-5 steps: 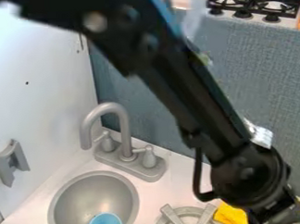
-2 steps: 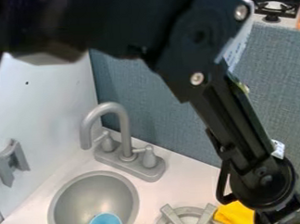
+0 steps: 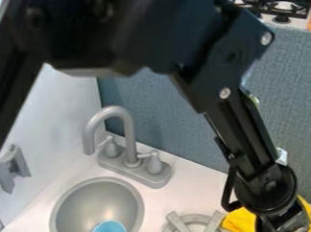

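Yellow cloth point(image 3: 240, 222) lies bunched around my wrist at lower right, beside the grey ring point(image 3: 178, 224) on the white table point(image 3: 199, 195). I cannot tell whether my jaws are wide, narrow or holding any of it. The faucet point(image 3: 127, 133) stands behind the sink point(image 3: 97, 201), its spout curving that way, presumably to pour into it; the basin's walls likely keep the blue cup point(image 3: 109, 231) contained. My wrist hides part of the cloth, and the lower edge cuts off cup, sink and ring.
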